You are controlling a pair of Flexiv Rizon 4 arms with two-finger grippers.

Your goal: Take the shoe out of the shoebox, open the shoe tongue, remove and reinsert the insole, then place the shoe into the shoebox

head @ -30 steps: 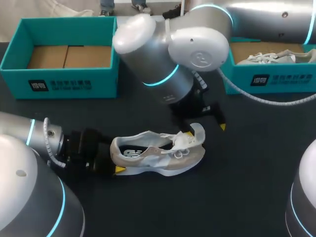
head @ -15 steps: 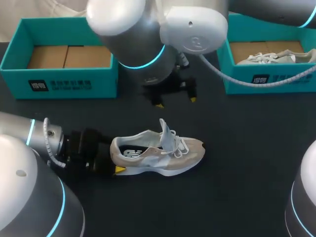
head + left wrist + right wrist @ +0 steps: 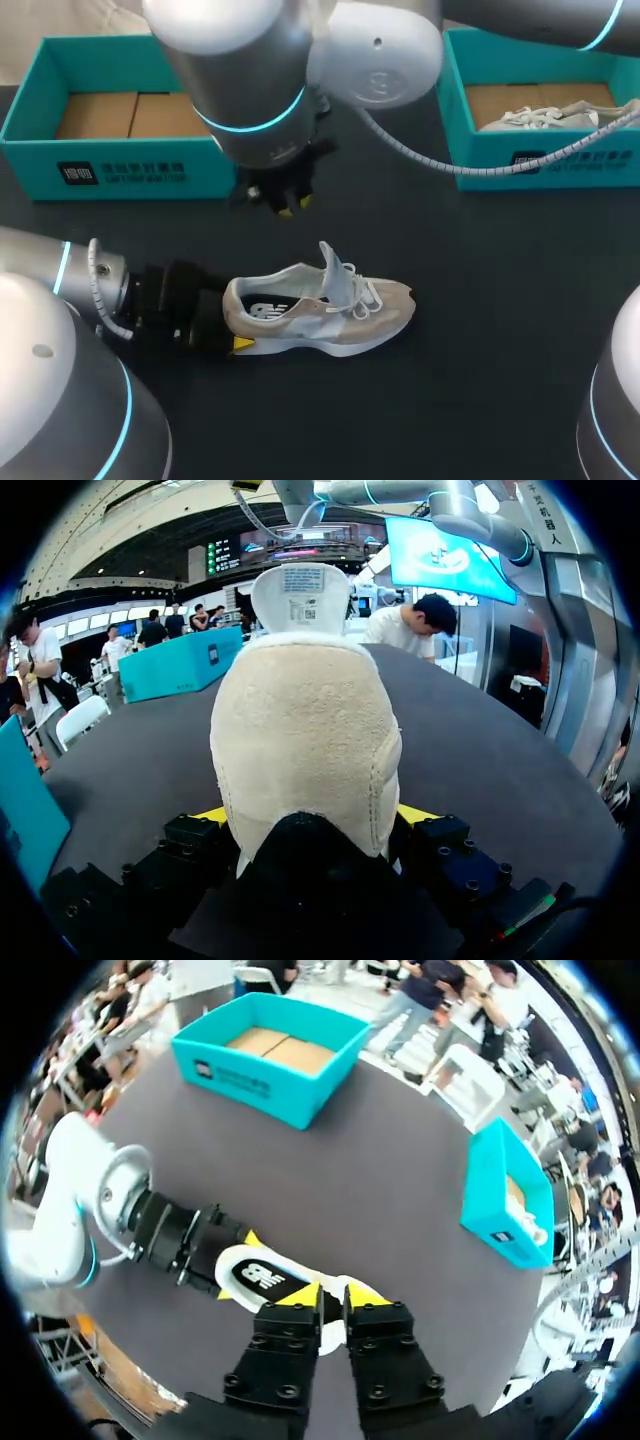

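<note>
1. The left gripper point(image 3: 312, 818) reaches in low from the table's point(image 3: 480, 300) left edge. Its jaws are clamped on the heel of the shoe point(image 3: 320, 305), with a yellow tip pressed to each side of the heel.
2. The beige and white shoe stands on its sole on the dark table, around the middle and nearer the near edge, toe towards the right edge. A white logo point(image 3: 262, 312) marks its dark insole by the heel.
3. The tongue point(image 3: 335, 268) is pulled up and stands upright. In the left wrist view a white label point(image 3: 303, 585) with small print sits on it; the print is too fine to read.
4. The right gripper point(image 3: 332, 1298) hangs above the table, beyond the shoe towards the far edge and apart from it. Its jaws are drawn almost together, holding nothing.
5. At the far left corner is a teal shoebox point(image 3: 30, 165), bare brown card inside, a dark printed label point(image 3: 120, 172) on its front wall.
6. At the far right corner a matching shoebox point(image 3: 480, 165) holds a second shoe point(image 3: 545, 117) and bears a like label point(image 3: 570, 160).
</note>
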